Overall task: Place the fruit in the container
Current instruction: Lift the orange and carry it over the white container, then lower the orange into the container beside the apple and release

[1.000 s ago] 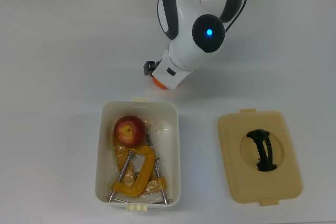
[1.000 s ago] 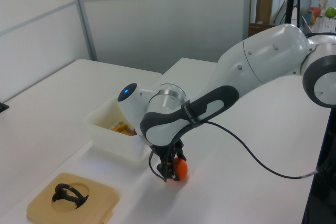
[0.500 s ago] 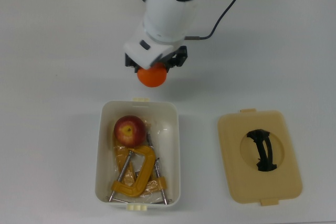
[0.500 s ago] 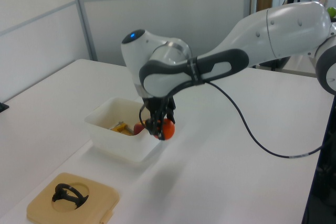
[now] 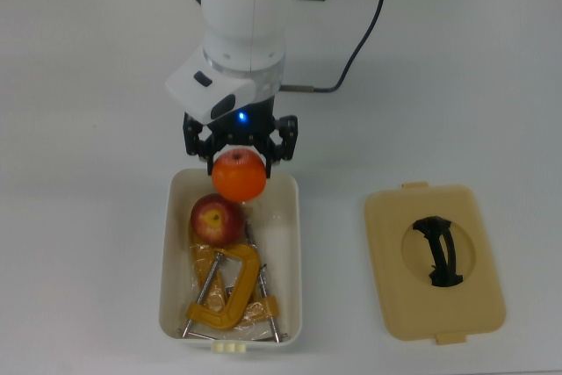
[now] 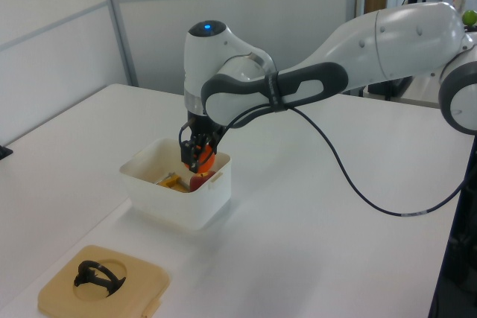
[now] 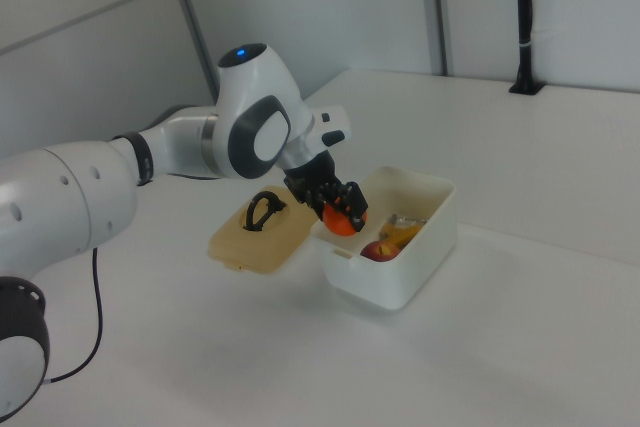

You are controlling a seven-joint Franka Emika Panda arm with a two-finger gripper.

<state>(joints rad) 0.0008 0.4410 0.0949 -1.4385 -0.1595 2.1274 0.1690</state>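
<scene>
While the gripper [image 5: 239, 142] hangs closed on the orange [image 5: 240, 175] just above the far end of the tub [image 5: 172, 243], the drop point looks awkward — in the top view the fruit sits over the far rim and nearly over the apple [image 5: 217, 219]; released here, it could, I judge, strike the rim or the apple and roll back out onto the table [image 5: 88, 129].

Going left to right in the top view: the tub's left wall is bare; the apple lies in the far-left part of the tub, touching or just beside the yellow clamp [image 5: 230, 292] that fills the near half, so little free floor is left; an orange dropped on the clamp's metal rods might bounce or settle tilted against the wall. Well to the right lies the lid [image 5: 435, 261], handle up, clear of the arm's path — no risk there.

Hidden: how deeply the fingers bite the orange cannot be told; in the left view the tub's wall [image 6: 175, 199] hides most of its contents, and the orange's height above the apple is hard to judge; something crinkled and clear under the clamp cannot be identified.
</scene>
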